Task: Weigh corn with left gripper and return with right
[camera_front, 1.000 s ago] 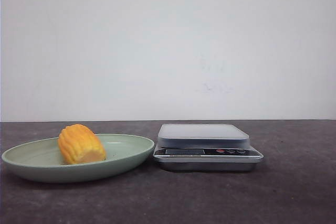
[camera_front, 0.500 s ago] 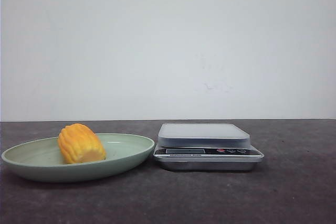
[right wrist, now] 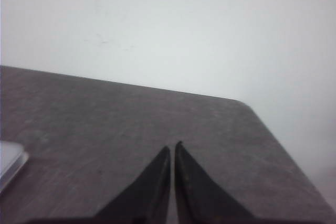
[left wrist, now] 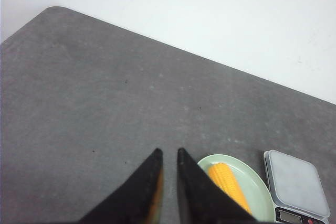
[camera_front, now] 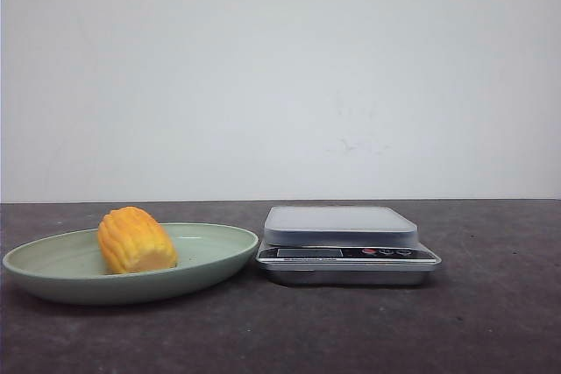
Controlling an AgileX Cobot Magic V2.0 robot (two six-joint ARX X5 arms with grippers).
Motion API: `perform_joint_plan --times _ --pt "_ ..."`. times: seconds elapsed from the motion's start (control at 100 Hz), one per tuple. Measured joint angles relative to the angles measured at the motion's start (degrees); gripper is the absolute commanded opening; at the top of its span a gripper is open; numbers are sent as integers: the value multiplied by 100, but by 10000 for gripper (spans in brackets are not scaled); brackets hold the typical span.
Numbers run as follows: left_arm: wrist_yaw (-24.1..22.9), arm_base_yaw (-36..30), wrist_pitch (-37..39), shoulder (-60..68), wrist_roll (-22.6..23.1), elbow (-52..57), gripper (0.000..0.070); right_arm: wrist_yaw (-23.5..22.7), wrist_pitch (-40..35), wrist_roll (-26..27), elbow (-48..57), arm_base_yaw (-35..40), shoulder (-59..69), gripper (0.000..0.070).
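Note:
The corn, a stubby yellow-orange cob piece, lies on a pale green plate at the left of the table. A silver digital scale stands just right of the plate, its platform bare. Neither gripper shows in the front view. In the left wrist view my left gripper hangs high over the table, its jaws a narrow gap apart and empty, with the corn, the plate and the scale below it to one side. My right gripper is shut and empty over bare table.
The dark grey table meets a white wall at the back. The right wrist view shows a corner of the scale at its edge and the table's rounded far corner.

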Motion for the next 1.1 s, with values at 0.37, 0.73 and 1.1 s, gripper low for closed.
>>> perform_joint_plan --times 0.37,0.73,1.1 --pt "0 0 0 0 0 0 0 -678 -767 146 -557 -55 -503 7" --pt "0 0 0 2 0 0 0 -831 -1172 275 -551 -28 -494 7" --pt "0 0 0 0 0 0 0 -881 -1147 275 -551 195 -494 7"
